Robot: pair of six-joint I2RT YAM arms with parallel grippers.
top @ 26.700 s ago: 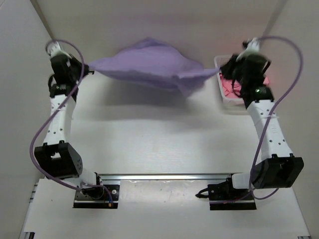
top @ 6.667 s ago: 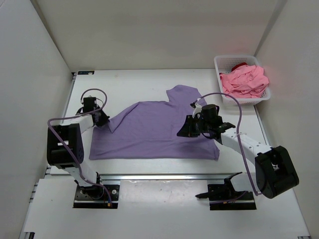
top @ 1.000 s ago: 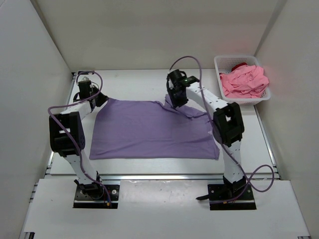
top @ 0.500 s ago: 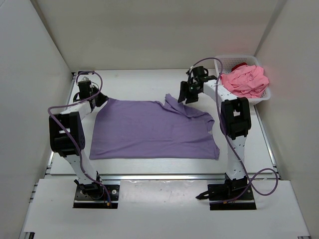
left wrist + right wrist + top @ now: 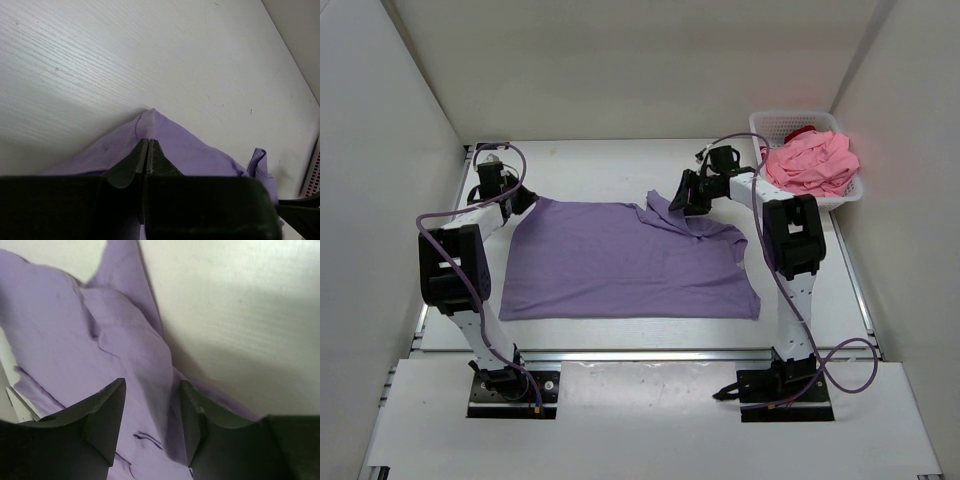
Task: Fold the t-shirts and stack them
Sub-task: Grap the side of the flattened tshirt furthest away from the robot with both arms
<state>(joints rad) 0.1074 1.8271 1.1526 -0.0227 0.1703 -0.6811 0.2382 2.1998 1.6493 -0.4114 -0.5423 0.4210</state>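
The lavender t-shirt [image 5: 620, 260] lies spread flat on the table, with its far right sleeve [image 5: 665, 210] folded up in a crumpled flap. My left gripper [image 5: 523, 201] is at the shirt's far left corner, shut on the lavender fabric [image 5: 165, 145], which tents up at the fingertips [image 5: 147, 142]. My right gripper [image 5: 681, 202] hovers open over the crumpled sleeve; purple cloth [image 5: 125, 335] shows between its fingers [image 5: 152, 390], and nothing is gripped. The pink t-shirt [image 5: 810, 162] fills the basket, and a bit of the dark red one [image 5: 803, 131] shows behind it.
The white lattice basket [image 5: 757, 124] stands at the far right corner, close to my right arm's elbow. White walls close in the table on the left, back and right. Bare table [image 5: 600, 165] lies beyond the shirt.
My right gripper has let go of the sleeve and opened. It swung right, then dipped back over the flap. The left gripper has come down.
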